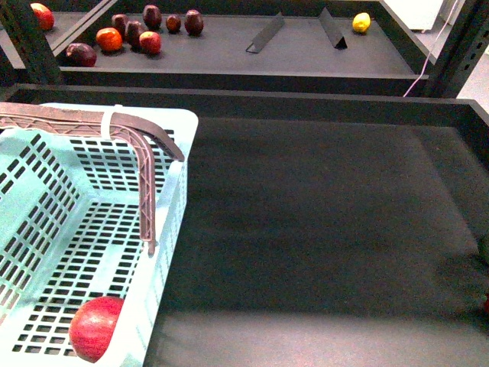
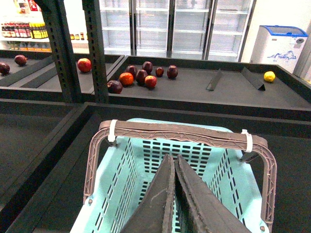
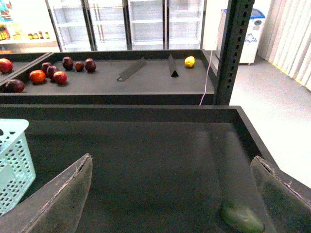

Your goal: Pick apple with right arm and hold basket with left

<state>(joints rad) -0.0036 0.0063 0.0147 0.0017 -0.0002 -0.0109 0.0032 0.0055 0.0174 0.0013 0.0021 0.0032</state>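
Note:
The red apple (image 1: 95,327) lies on the floor of the pale mint-green basket (image 1: 170,252), in its near corner. The basket stands at the left of the dark tray, its brown handles (image 1: 145,176) upright and bound by a white zip tie. In the left wrist view my left gripper (image 2: 174,158) is shut with nothing between its fingers, hanging above the basket (image 2: 121,189) just short of the handles (image 2: 180,132); the apple is hidden there. My right gripper (image 3: 171,160) is open and empty over the dark tray, well to the right of the basket (image 3: 12,160). Neither arm shows in the front view.
A back shelf holds a group of dark red and orange fruits (image 1: 130,34), a yellow lemon (image 1: 361,22) and two dark dividers (image 1: 265,34). A green object (image 3: 241,217) lies on the tray near my right gripper. A metal post (image 3: 233,48) rises at the tray's right corner.

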